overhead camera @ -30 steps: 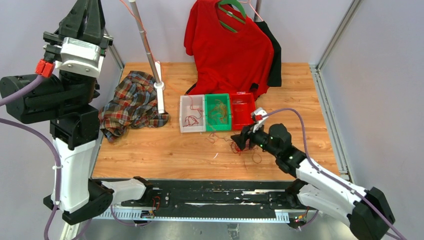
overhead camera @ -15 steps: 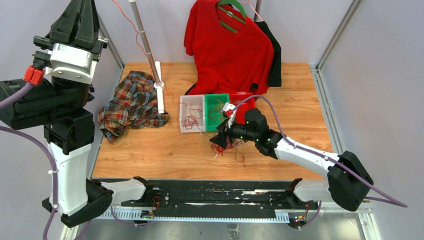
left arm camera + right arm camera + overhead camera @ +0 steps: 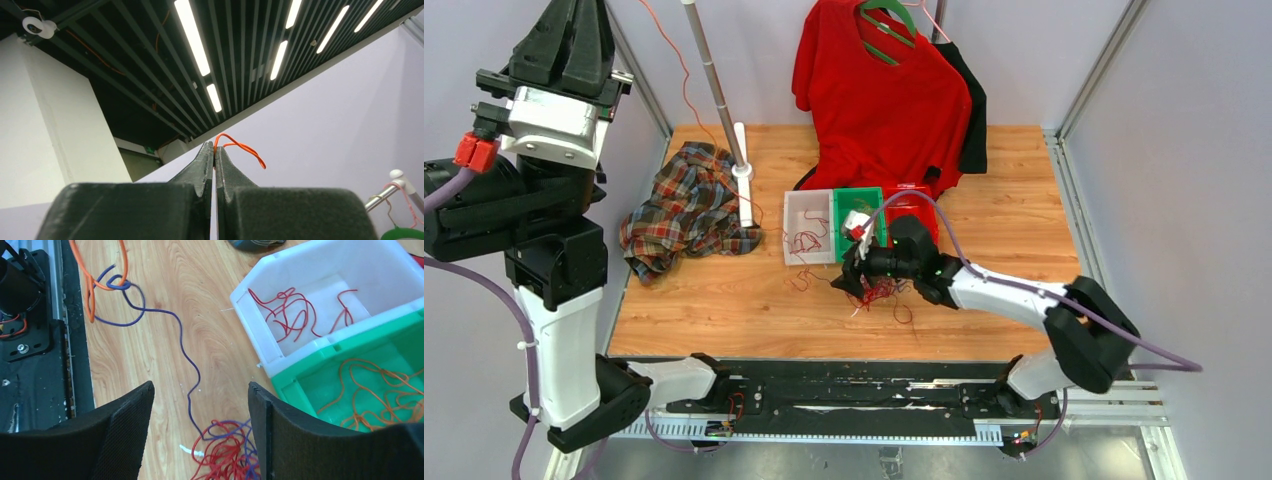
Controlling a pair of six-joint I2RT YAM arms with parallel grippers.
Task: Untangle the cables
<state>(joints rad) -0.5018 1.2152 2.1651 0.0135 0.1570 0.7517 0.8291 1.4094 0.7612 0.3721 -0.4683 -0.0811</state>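
One cable [image 3: 240, 146] in clamped left gripper [image 3: 214, 150]

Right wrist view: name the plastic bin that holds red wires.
The white plastic bin, with thin red wires coiled inside; the green plastic bin beside it holds orange wires instead.

Swinging left across the table, the right gripper [image 3: 854, 283] has moved from beside the red bin [image 3: 911, 215] to the tangle of cables [image 3: 881, 293] before the white bin [image 3: 787, 230]; the left gripper [image 3: 215, 150] has barely moved, still holding its orange wire [image 3: 686, 95] high up.
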